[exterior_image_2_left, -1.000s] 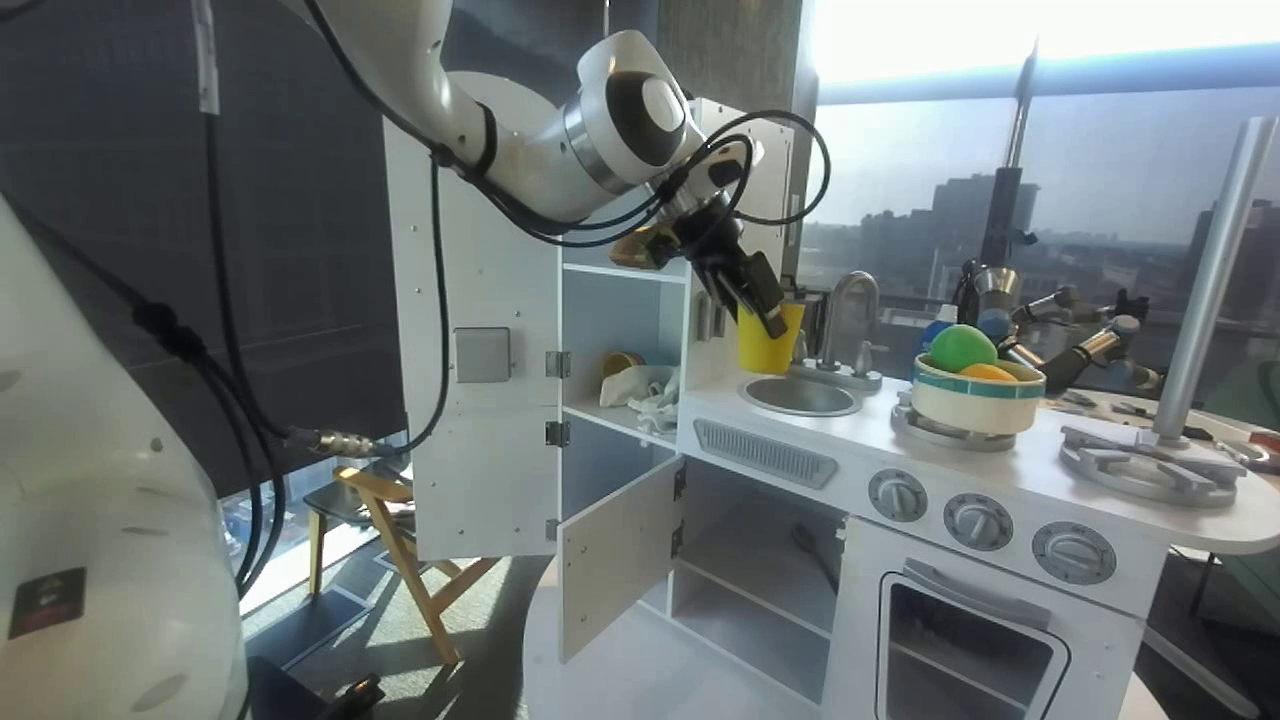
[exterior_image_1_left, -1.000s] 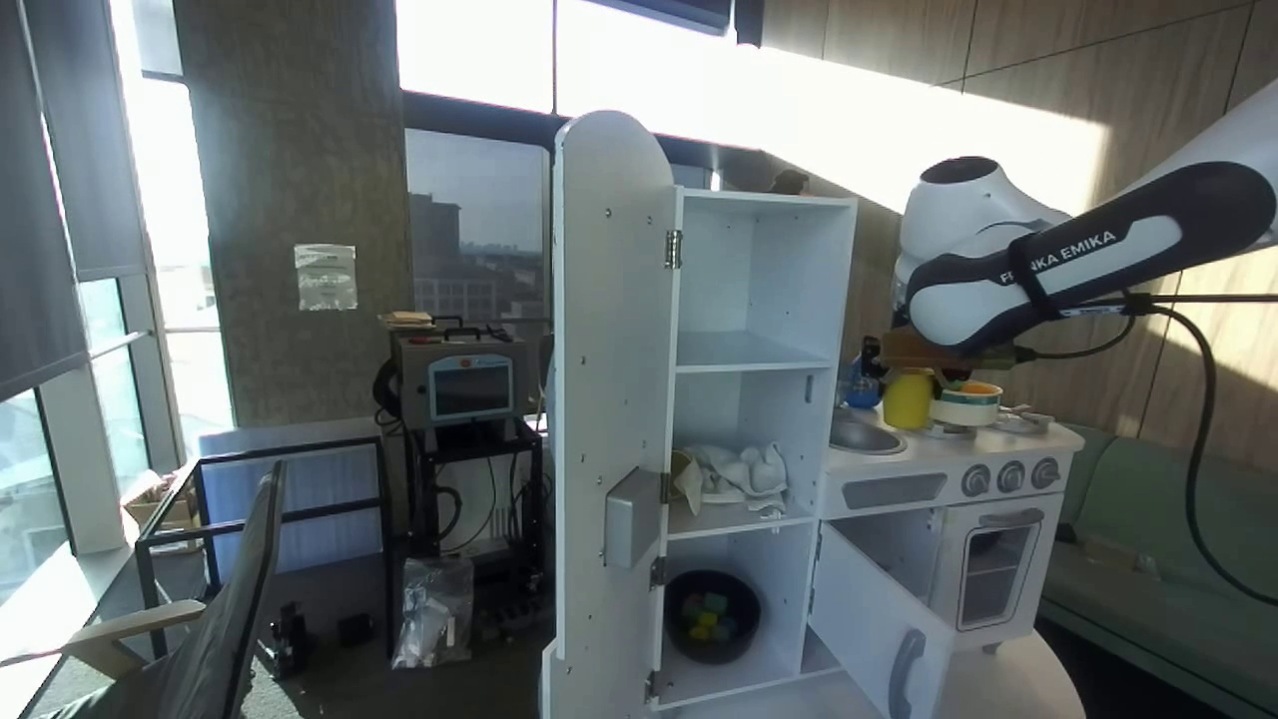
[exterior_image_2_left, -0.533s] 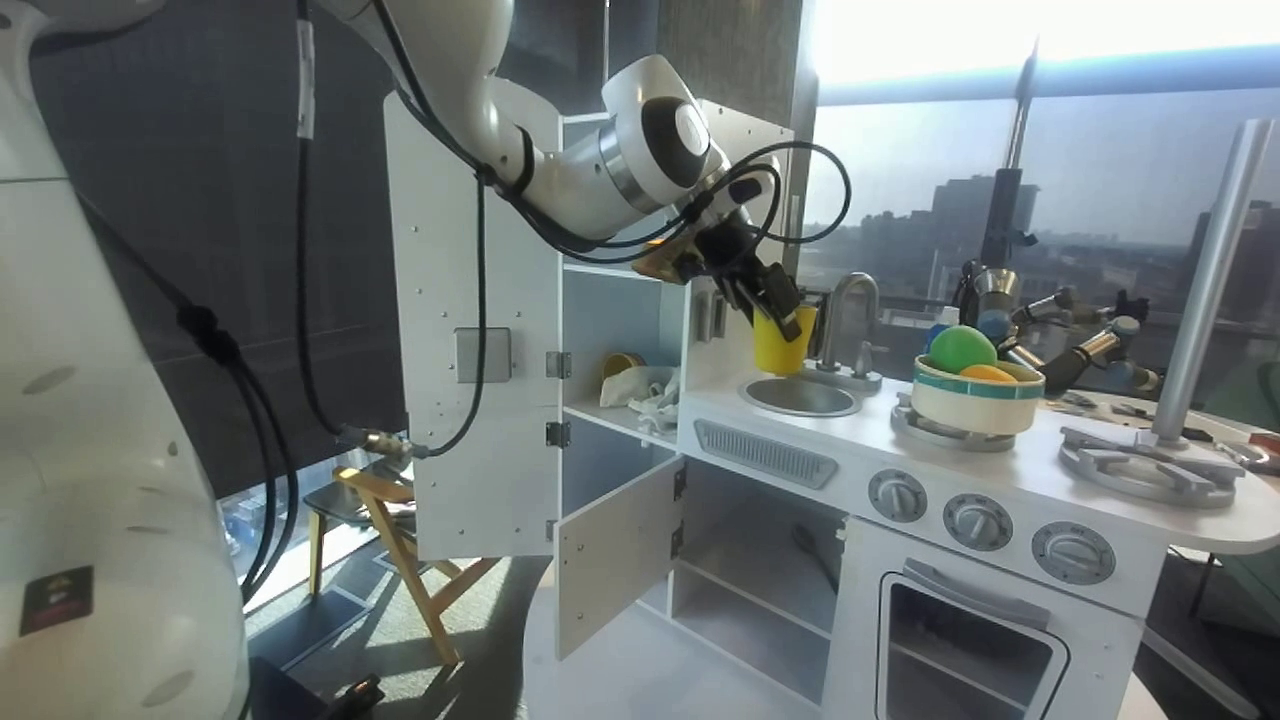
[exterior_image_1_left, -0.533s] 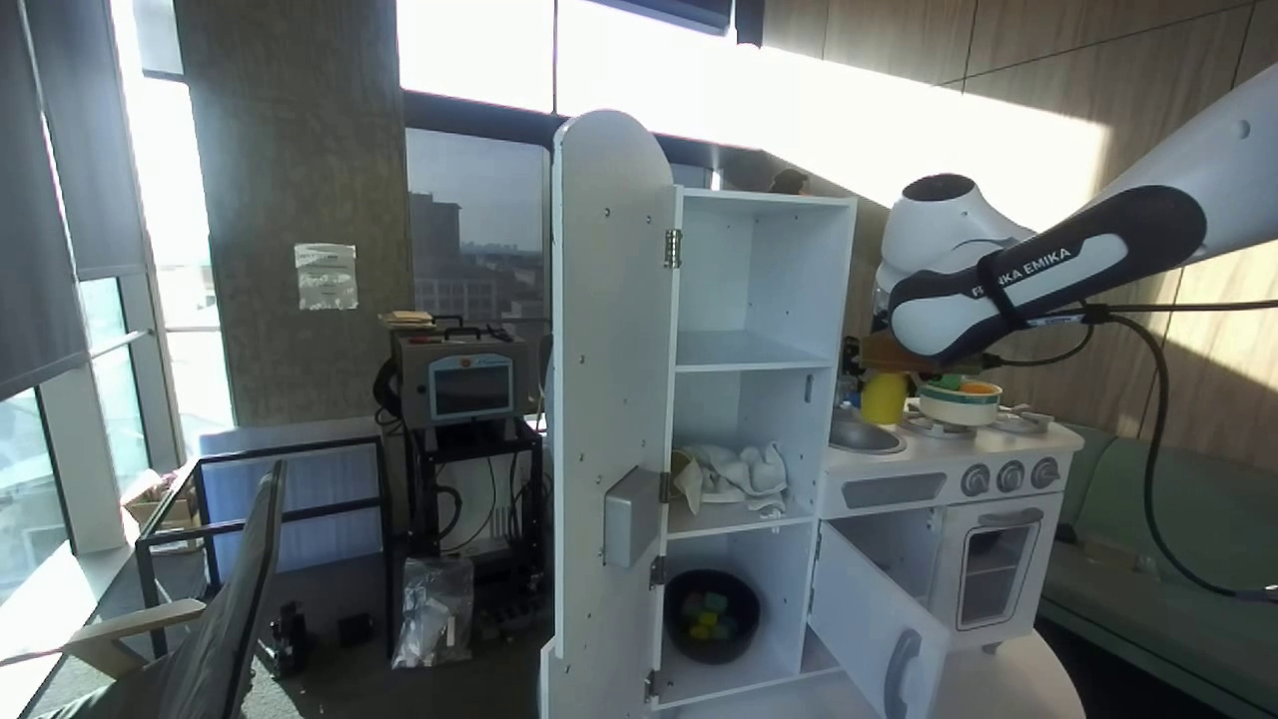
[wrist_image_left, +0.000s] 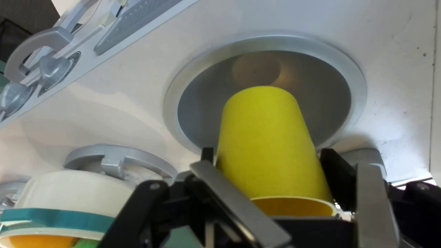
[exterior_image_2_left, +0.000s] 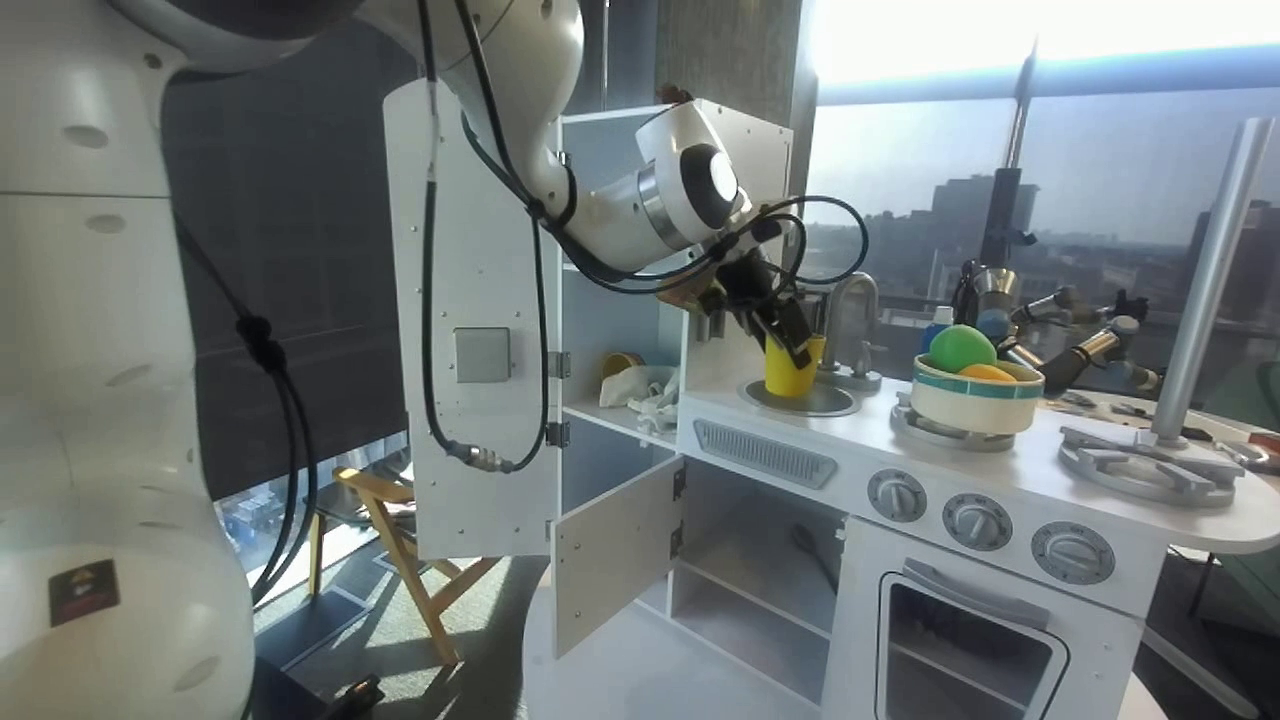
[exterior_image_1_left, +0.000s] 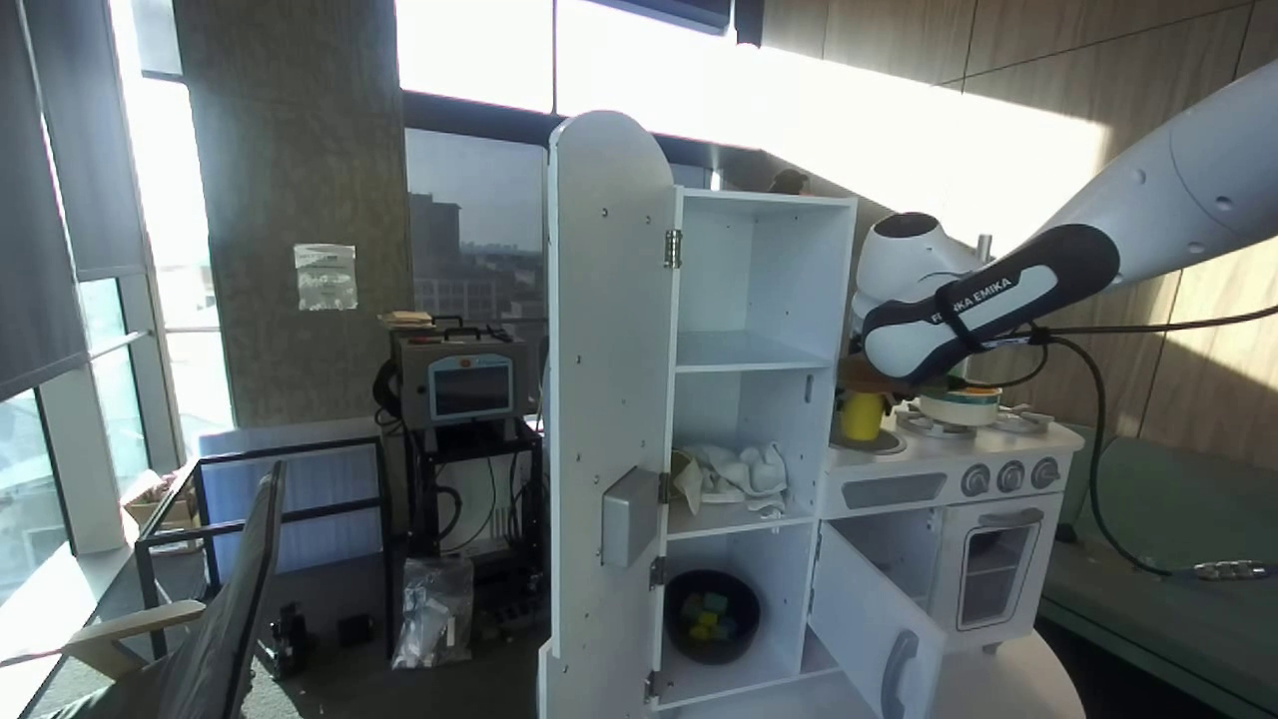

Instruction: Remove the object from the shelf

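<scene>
A yellow cup (exterior_image_2_left: 793, 368) is between the fingers of my gripper (exterior_image_2_left: 787, 338), mouth up and roughly upright. In the wrist view the cup (wrist_image_left: 272, 141) has a finger of my gripper (wrist_image_left: 267, 156) against each side near its rim. The cup's base is over the round grey sink (exterior_image_2_left: 838, 402); I cannot tell whether it touches the basin. The cup also shows in an exterior view (exterior_image_1_left: 861, 417), where the arm hides the fingers. The white shelf unit (exterior_image_1_left: 749, 352) stands with its door open. Its middle shelf bears a white cloth (exterior_image_1_left: 737, 469) and a yellowish round container (exterior_image_2_left: 622, 363).
A faucet (exterior_image_2_left: 852, 310) rises behind the sink. A cream bowl with a teal band (exterior_image_2_left: 975, 408) holds a green ball (exterior_image_2_left: 962, 347) and an orange item on a burner. A black bowl (exterior_image_1_left: 712, 639) with blocks sits on the bottom shelf. A lower cabinet door (exterior_image_2_left: 618, 560) stands open.
The arm and the yellow cup have moved down and toward the shelf side, from above the counter to the sink. The gripper has kept its hold on the cup.
</scene>
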{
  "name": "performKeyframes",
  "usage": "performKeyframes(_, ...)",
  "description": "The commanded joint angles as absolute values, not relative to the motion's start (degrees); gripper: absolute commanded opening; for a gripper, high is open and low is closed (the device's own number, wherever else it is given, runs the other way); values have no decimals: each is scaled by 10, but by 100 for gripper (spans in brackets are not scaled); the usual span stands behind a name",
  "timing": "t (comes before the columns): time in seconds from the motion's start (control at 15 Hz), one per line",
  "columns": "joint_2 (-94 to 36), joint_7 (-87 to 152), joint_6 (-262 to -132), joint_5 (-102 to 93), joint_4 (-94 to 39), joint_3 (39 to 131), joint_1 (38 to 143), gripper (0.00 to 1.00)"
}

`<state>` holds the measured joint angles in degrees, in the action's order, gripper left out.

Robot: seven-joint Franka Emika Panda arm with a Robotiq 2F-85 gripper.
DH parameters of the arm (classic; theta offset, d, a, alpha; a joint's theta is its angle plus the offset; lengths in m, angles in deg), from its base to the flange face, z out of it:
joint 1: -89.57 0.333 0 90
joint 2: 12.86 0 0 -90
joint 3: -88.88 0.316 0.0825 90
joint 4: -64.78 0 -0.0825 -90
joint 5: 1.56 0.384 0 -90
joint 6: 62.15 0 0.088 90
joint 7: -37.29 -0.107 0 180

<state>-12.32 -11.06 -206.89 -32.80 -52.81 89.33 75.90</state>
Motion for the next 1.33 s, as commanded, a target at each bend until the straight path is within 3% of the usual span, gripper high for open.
performKeyframes(0.0,-153,-117,-2093,-328,-506,864,791,52)
performKeyframes(0.2,-164,-115,-2099,-322,-508,850,805,52)
performKeyframes(0.27,-165,-116,-2102,-320,-509,845,808,94)
performKeyframes(0.4,-164,-114,-2100,-316,-512,837,812,100)
performKeyframes(1.27,-92,-134,-2083,-311,-521,811,799,100)
